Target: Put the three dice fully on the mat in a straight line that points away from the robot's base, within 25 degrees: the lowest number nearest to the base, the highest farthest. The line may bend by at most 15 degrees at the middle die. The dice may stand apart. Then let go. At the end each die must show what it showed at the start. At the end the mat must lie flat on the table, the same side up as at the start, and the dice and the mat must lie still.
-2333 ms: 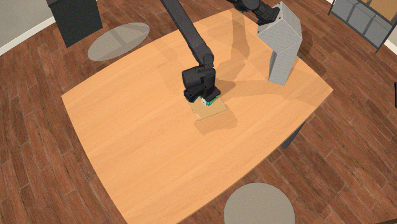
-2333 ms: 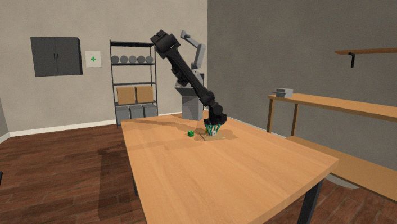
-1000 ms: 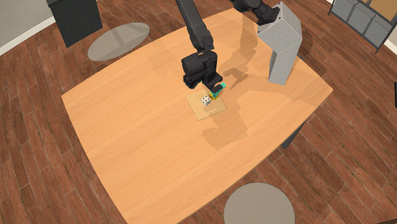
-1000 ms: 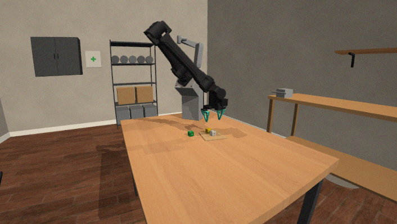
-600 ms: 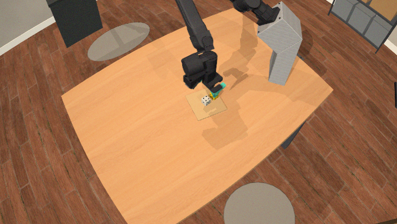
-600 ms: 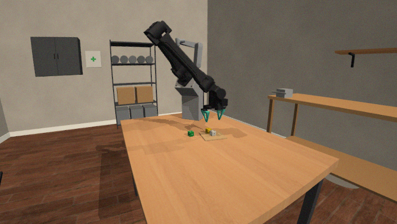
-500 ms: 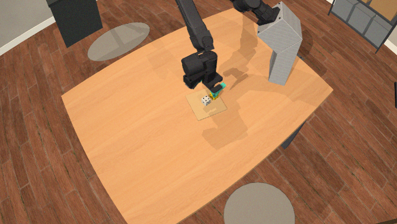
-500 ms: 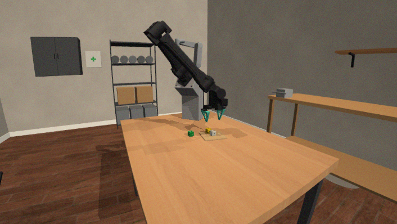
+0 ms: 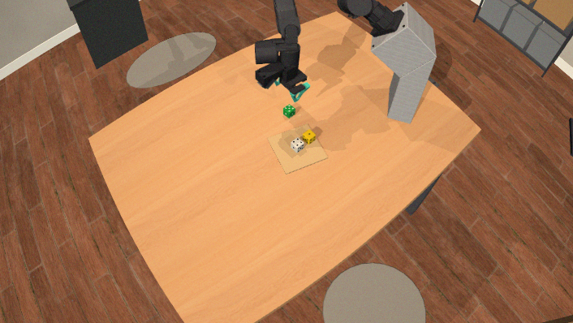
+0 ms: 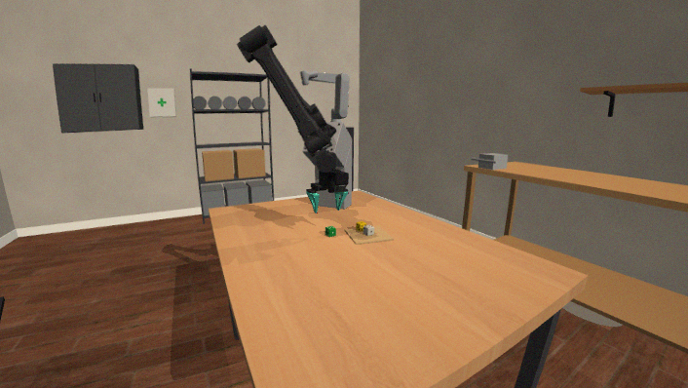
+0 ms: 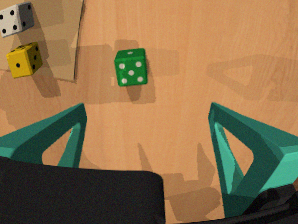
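A green die (image 9: 289, 111) lies on the bare table, off the mat; it also shows in the wrist view (image 11: 131, 67) and in the exterior view (image 10: 330, 231). A yellow die (image 9: 308, 136) and a white die (image 9: 297, 144) sit close together on the tan mat (image 9: 300, 152), the yellow one nearer the robot's base. My gripper (image 9: 293, 90) hangs above the table, on the base side of the green die, with its teal fingers wide apart and nothing between them.
The grey base pedestal (image 9: 407, 61) stands at the table's far right. Round grey floor mats lie beside the table. A shelf rack (image 10: 231, 141) stands against the wall.
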`<state>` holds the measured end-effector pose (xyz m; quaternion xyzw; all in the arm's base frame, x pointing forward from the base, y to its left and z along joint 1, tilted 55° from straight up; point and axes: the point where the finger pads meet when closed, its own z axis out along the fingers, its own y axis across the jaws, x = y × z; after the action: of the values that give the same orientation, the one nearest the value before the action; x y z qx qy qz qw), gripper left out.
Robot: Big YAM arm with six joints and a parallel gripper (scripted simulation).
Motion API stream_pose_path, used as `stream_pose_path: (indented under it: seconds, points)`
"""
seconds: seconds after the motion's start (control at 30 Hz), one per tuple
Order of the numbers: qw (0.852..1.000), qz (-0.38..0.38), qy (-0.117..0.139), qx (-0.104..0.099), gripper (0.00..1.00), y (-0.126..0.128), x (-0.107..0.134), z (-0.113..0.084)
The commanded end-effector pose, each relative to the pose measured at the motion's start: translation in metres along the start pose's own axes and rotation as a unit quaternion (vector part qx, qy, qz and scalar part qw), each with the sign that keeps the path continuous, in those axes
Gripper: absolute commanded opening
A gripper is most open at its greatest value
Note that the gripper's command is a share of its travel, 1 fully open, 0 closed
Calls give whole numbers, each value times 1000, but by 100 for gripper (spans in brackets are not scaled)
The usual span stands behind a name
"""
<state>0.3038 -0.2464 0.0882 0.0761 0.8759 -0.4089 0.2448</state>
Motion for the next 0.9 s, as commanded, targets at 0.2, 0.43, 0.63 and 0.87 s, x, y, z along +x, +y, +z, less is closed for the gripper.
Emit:
stream_pose_path:
  seconds: [0.2,0.43,0.63,0.87]
  points:
    - [999,-40,-4,-8,45,8,-3,0]
    - [999,-47,1,-14,45,15,0,2]
    - [999,-44,1,-14,45,15,0,2]
    - [999,-44,1,-14,45,15,0,2]
